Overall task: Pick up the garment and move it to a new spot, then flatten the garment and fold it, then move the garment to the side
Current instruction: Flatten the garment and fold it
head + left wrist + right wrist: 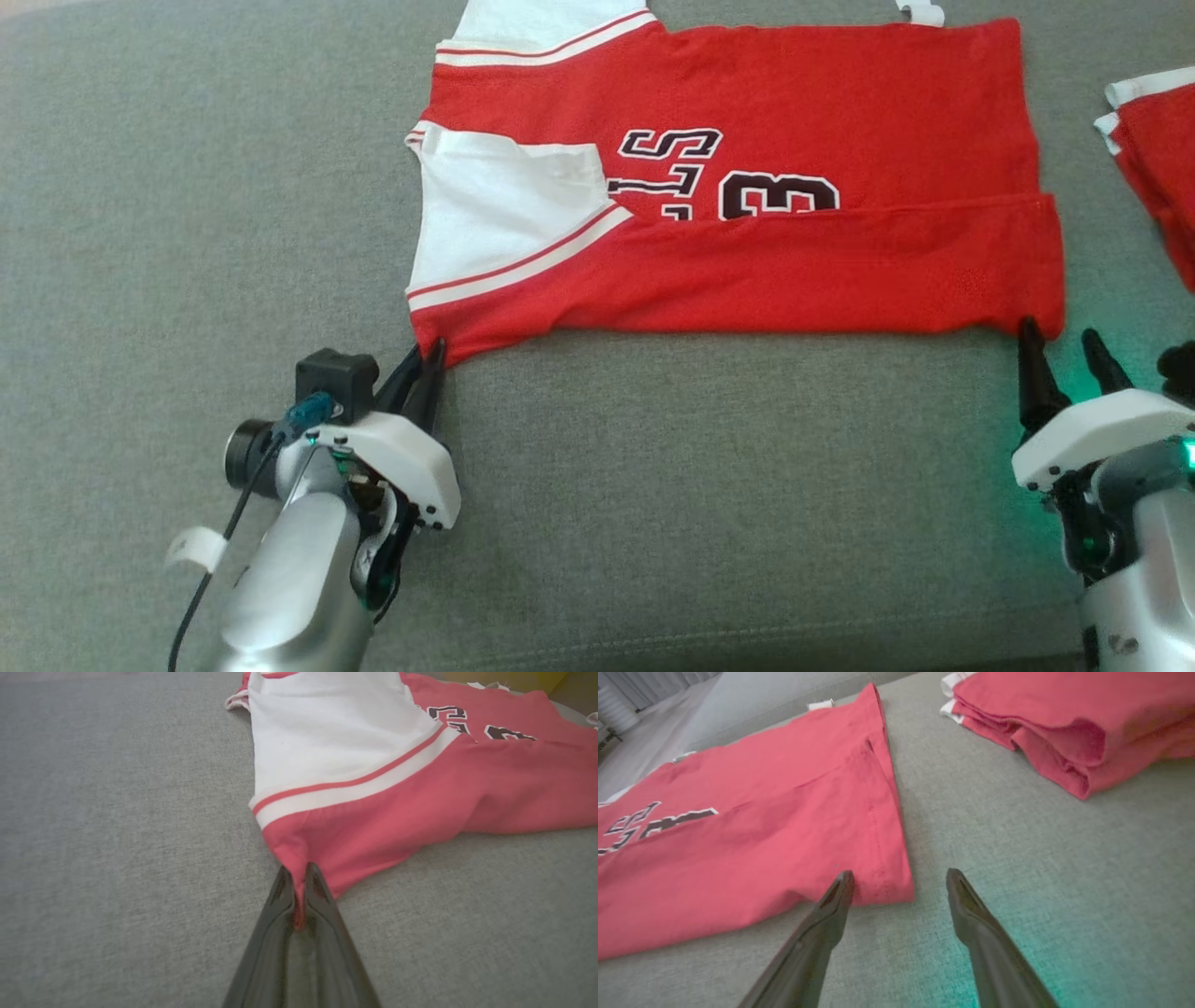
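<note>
The garment is a red jersey with white shoulder panels and dark numerals, lying flat with its near long edge folded over onto itself. My left gripper is shut on the garment's near left corner; in the left wrist view a pinch of the red garment sits between the closed fingers of that left gripper. My right gripper stands open at the near right corner. In the right wrist view the right gripper has one fingertip at the hem of the garment, the other on bare cushion.
Everything rests on a grey fabric cushion. A second folded red garment lies at the right edge, seen as a stack of red cloth in the right wrist view. A seam in the cushion runs along the near edge.
</note>
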### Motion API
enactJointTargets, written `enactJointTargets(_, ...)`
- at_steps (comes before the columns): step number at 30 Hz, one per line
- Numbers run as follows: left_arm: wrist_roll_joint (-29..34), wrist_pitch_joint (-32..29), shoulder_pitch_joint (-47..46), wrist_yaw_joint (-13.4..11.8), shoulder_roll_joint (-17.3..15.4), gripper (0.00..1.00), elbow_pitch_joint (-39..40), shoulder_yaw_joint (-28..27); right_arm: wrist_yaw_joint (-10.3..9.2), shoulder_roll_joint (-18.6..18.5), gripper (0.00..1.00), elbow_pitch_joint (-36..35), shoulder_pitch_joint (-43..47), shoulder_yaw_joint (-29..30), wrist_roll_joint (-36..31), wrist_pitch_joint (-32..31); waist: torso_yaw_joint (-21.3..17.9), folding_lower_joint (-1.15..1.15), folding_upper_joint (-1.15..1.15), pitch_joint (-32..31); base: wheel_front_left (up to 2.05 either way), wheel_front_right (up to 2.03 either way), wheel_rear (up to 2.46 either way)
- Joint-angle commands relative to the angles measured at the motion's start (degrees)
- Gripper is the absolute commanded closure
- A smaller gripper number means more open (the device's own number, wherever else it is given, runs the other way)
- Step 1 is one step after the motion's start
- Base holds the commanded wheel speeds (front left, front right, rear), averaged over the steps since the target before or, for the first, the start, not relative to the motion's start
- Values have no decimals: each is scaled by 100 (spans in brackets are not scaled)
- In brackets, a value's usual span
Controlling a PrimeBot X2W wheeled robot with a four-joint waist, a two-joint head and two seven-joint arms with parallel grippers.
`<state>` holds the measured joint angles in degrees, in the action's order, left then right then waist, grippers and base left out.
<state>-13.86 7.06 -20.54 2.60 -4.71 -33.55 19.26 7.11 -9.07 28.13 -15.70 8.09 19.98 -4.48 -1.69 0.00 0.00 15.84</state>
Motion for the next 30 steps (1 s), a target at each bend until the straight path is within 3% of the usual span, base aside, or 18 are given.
enactJointTargets(1,-29,-20,-86,-14,-179,100,136,-184,37,-41,0,-104,-183,-84,-70,-44,20,0,0,18,0,0,0)
enactJointTargets(3,-29,-31,-114,-13,-193,100,172,-166,37,-43,0,13,-270,-101,-88,-123,41,0,0,39,0,0,0)
enactJointTargets(4,-21,-29,-130,-6,-205,100,190,-151,37,-53,29,69,-310,-122,-101,-161,50,0,0,47,0,0,0)
enactJointTargets(6,-20,-36,-153,7,-226,100,209,-129,37,-76,100,168,-382,-167,-102,-198,60,0,0,48,0,0,0)
enactJointTargets(19,-148,-28,285,47,-376,100,533,-50,37,-419,100,249,-94,-455,220,-86,367,0,0,-446,0,0,0)
enactJointTargets(30,-305,-224,1552,-116,-367,100,1529,135,37,-731,100,-558,1108,-366,559,-465,886,0,0,-936,0,0,0)
